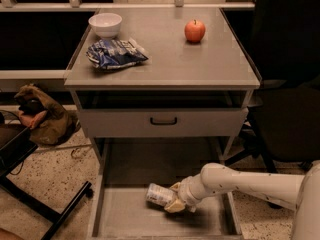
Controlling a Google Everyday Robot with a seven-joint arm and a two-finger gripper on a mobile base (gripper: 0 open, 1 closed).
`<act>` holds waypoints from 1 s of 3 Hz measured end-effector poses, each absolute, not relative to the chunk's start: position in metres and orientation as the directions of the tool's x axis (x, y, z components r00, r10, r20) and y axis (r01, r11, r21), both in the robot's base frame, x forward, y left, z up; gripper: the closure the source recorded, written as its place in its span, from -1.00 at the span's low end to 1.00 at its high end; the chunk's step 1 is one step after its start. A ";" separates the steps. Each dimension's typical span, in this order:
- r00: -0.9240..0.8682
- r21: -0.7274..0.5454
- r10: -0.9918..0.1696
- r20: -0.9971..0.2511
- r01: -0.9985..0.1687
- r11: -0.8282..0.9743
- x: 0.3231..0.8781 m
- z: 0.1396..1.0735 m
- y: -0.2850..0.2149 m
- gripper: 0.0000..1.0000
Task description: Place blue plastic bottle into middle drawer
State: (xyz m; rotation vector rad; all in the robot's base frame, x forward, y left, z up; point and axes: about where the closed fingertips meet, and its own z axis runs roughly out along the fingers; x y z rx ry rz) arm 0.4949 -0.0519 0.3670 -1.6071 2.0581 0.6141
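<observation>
The blue plastic bottle (159, 194), a small bottle with a pale label, lies on its side low in the open middle drawer (125, 214), a wide shallow grey tray pulled out below the cabinet. My gripper (174, 203) comes in from the right on a white arm. Its cream-coloured fingers (176, 205) are opening around the bottle's right end, just above or on the drawer floor.
On the cabinet top (200, 59) stand a white bowl (105, 24), a blue-and-white foil snack bag (115, 53) and a red apple (195, 31). A shut drawer front with a black handle (163, 121) sits above the open tray. A brown bag (40, 116) lies on the floor at left.
</observation>
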 end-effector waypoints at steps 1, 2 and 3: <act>-0.216 0.068 -0.770 -0.600 -0.973 0.220 0.495 0.367 -0.052 -0.77; -0.216 0.068 -0.770 -0.600 -0.973 0.220 0.495 0.367 -0.052 -1.00; -0.216 0.068 -0.770 -0.600 -0.973 0.220 0.495 0.367 -0.052 -1.00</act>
